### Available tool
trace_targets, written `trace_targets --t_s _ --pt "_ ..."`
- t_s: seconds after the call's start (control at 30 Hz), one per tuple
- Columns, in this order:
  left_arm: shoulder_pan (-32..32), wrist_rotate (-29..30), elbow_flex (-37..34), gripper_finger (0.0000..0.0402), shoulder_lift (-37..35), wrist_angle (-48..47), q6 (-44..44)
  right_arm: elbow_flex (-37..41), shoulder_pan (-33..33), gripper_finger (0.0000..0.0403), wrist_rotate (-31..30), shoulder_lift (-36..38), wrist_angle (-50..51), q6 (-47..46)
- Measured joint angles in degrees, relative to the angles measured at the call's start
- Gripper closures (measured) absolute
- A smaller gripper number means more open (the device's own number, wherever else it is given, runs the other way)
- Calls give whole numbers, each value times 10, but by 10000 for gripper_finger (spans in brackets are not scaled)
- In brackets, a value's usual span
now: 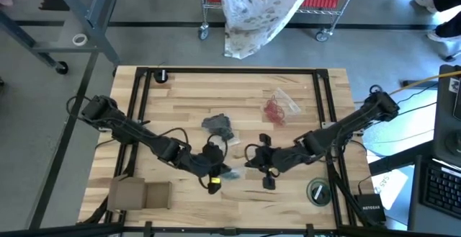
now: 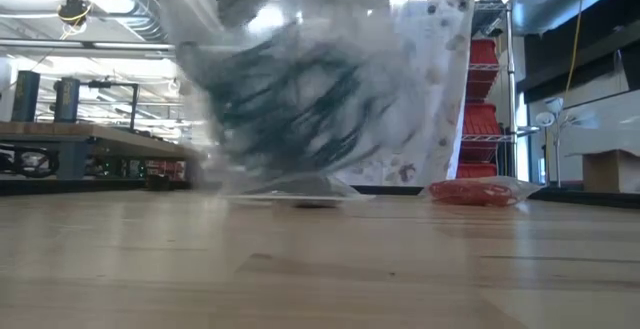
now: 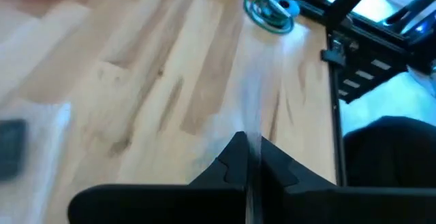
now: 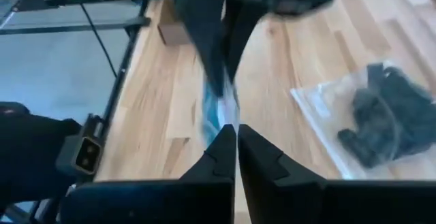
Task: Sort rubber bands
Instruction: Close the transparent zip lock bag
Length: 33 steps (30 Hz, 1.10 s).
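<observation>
Nearest the front edge of the pale wooden slatted table, the two dark grippers meet over a clear plastic bag of teal rubber bands held up off the boards between them. The left gripper has its fingers pressed together on a thin sheet of the film, and the right gripper is just starting to open beside the bag's teal-tinted edge. Just behind them lies a clear bag of dark grey rubber bands, and farther back a clear bag of red rubber bands. The likely trouble is the film: pulled unevenly, it could slip from the pinch or tear, spilling teal loops onto the table and among the sorted bags.
</observation>
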<state>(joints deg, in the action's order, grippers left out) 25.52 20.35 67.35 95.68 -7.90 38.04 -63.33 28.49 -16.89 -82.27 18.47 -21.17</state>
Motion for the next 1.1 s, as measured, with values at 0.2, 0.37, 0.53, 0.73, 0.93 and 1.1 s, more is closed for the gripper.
trace_targets --t_s 0.2,0.37,0.53,0.73,0.93,1.1 --pt "-10 14 1 401 10 77 47 0 0 389 -44 33 123 7" --pt "-9 -20 1 401 46 175 115 5 0 389 -107 39 215 4" --pt "-2 -42 1 401 118 267 159 47 0 389 -145 39 236 -5" --pt "-46 -32 0 401 148 159 94 122 -1 388 -179 38 189 -26" --pt "-106 -31 0 396 145 101 10 195 -8 388 -180 38 58 -26" --pt "-141 -64 1 341 145 93 -33 237 -26 388 -167 38 -26 -29"
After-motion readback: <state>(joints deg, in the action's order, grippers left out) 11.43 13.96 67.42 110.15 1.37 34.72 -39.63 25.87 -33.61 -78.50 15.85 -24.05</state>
